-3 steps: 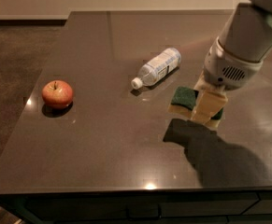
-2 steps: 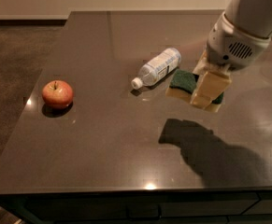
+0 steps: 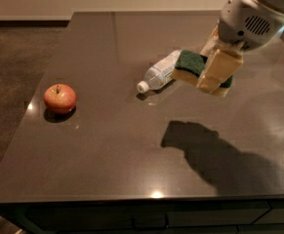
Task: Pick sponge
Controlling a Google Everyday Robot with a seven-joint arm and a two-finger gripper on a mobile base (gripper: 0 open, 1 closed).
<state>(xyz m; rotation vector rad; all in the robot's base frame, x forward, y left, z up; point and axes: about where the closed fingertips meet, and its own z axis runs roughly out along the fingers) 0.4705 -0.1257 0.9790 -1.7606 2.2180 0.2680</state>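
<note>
The sponge [image 3: 189,64] has a dark green top over pale yellow foam. It hangs in the air above the dark table [image 3: 107,145], clamped between the tan fingers [image 3: 218,71] of my gripper [image 3: 211,70]. The gripper is at the upper right of the camera view, well above the tabletop, and its shadow falls on the table below it. The fingers cover the right part of the sponge.
A clear plastic bottle [image 3: 158,72] with a white cap lies on its side just left of and behind the held sponge. A red apple [image 3: 60,98] sits near the table's left edge. The table's front edge runs along the bottom.
The gripper has risen higher above the tabletop with the sponge in it, moving up and slightly toward the back. Its shadow is now farther from it on the table.
</note>
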